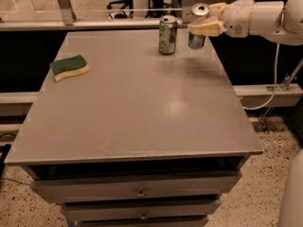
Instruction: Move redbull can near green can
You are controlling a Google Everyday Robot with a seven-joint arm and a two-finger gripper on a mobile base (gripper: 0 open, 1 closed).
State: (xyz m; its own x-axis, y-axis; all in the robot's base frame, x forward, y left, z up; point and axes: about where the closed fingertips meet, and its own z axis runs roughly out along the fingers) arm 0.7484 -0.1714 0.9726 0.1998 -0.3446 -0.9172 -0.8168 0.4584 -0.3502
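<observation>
Sponge [69, 67], green on top and yellow beneath, lies at the left of the grey table [137, 112], near its left edge and well apart from both cans. Below the tabletop, at the bottom of the frame, drawers [139, 193] with small knobs show on the front of the table. Toward the upper middle, the green can [167, 35] stands upright near the far edge. Just to its right, close but not touching, is the redbull can [198, 27], upright at the far right corner of the table; whether its base rests on the surface cannot be told. The gripper [204, 27] is closed around the upper part of that can, its cream fingers [208, 29] pressed to the can's side. The white arm [265, 18] reaches in from the upper right of the frame.
</observation>
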